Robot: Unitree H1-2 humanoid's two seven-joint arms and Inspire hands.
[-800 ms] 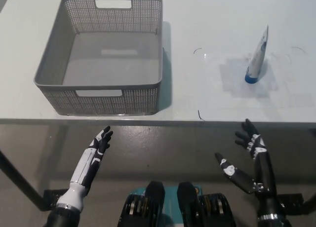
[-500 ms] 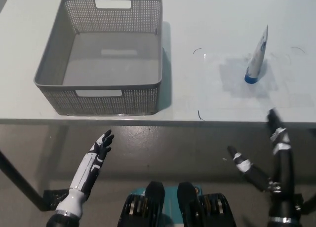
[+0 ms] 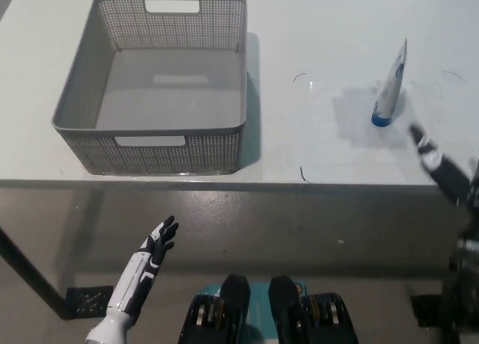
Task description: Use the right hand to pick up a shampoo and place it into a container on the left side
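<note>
Right robot hand black, at the right edge over the tabletop, blurred; only part shows, so cannot tell whether its fingers are spread or closed. It holds nothing visible. Shampoo tube stands cap-down, just beyond it, not touching. Grey mesh container sits well apart on the left. Left robot hand white, fingers spread, below the tabletop edge

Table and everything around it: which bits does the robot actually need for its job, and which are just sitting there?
Needed:
shampoo tube, standing cap-down at the right
grey basket, empty, at the left
right hand, near the tube, not touching it

Not in use:
left hand, open, below the table edge
table, only holding things
</note>
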